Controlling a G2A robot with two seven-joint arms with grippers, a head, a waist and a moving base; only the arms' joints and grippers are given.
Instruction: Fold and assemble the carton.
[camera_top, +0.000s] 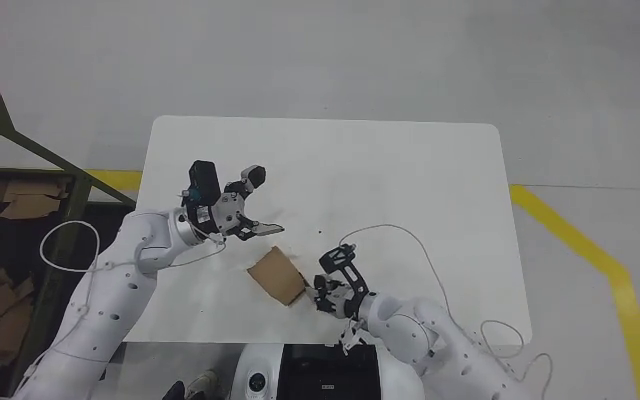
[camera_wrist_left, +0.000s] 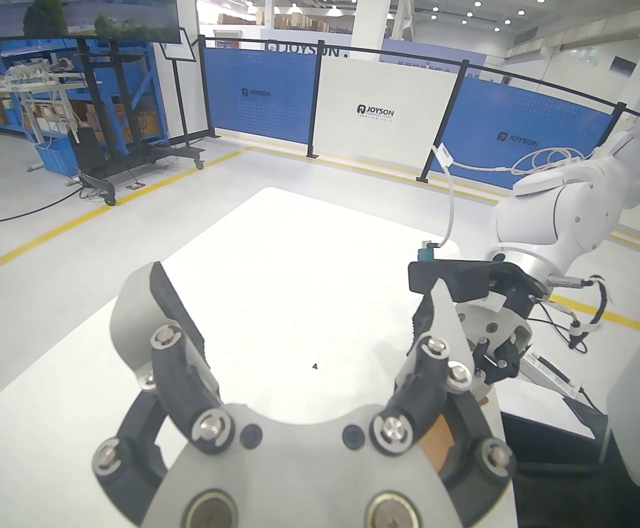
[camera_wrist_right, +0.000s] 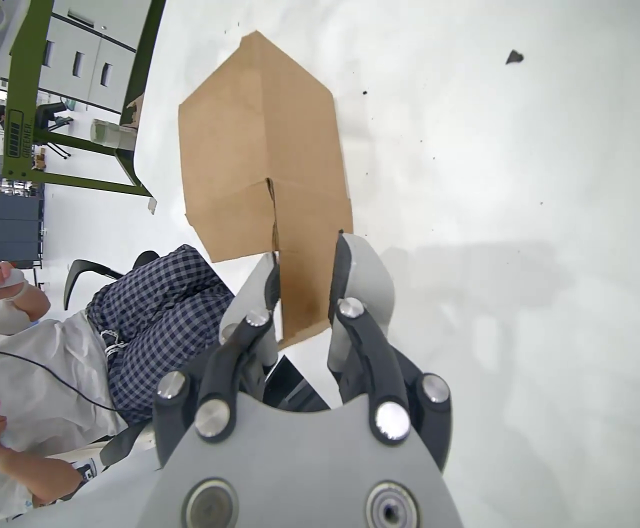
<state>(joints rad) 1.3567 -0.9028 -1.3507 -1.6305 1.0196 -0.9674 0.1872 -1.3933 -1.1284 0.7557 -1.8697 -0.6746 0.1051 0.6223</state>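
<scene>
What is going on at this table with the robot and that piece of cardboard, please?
The two-armed robot is working on a brown carton, opened up into a box shape, that lies on the white table, close to the edge nearest the robot. The right gripper is at the carton's near end, mostly closed and straddling one end flap. The left gripper is wide open and empty, above the table just beyond the carton. The flaps at the carton's near end have not been folded shut yet.

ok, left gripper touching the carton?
Apart. The top view shows bare table between the open left gripper and the carton.
</scene>
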